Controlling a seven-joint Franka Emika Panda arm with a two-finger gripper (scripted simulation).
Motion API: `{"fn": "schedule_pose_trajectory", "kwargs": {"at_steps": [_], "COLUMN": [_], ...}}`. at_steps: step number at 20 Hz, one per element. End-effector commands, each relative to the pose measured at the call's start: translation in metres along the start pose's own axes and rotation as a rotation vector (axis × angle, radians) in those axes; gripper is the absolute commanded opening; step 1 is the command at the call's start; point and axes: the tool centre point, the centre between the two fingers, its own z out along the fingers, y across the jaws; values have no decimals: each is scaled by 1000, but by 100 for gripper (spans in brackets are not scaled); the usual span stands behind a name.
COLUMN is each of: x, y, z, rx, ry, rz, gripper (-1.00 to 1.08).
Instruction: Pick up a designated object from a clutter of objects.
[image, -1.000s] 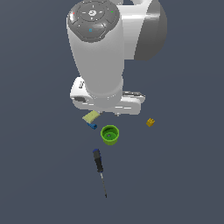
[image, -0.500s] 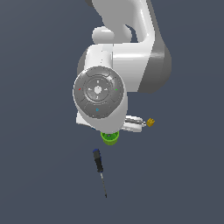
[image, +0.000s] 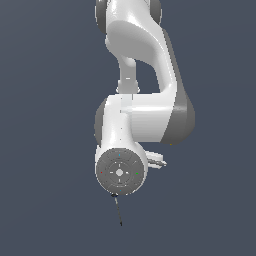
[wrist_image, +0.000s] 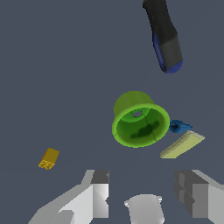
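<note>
In the wrist view the lime-green cup (wrist_image: 140, 123) stands upright with its mouth open toward the camera. My gripper (wrist_image: 142, 179) is open, with the two grey fingers (wrist_image: 99, 189) apart and nothing between them. The cup lies beyond the fingertips, roughly in line with the gap and not touching either finger. In the exterior view the arm's wrist (image: 120, 171) hides the cup and the fingers.
The screwdriver's black-and-blue handle (wrist_image: 164, 37) lies beyond the cup; its thin shaft (image: 118, 212) shows below the wrist in the exterior view. A blue piece (wrist_image: 179, 127) and a flat yellow-green block (wrist_image: 183, 145) sit close beside the cup. A tiny yellow block (wrist_image: 48, 158) lies apart on the other side.
The arm has swung lower and toward the exterior camera, so its wrist now covers the cup and the small blocks. Only the screwdriver's shaft still shows there.
</note>
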Motion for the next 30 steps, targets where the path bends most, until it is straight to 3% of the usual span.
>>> {"fn": "schedule_pose_trajectory", "kwargs": {"at_steps": [1, 9, 16, 23, 30], "x": [7, 22, 27, 29, 29], "y": [-3, -12, -15, -17, -17], "z": [12, 53, 81, 94, 96], "rx": [-6, -30, -47, -56, -57], "ry": [-47, -193, -282, -325, -327], "rz": [10, 40, 58, 66, 66], "gripper": [28, 28, 28, 28, 28]}}
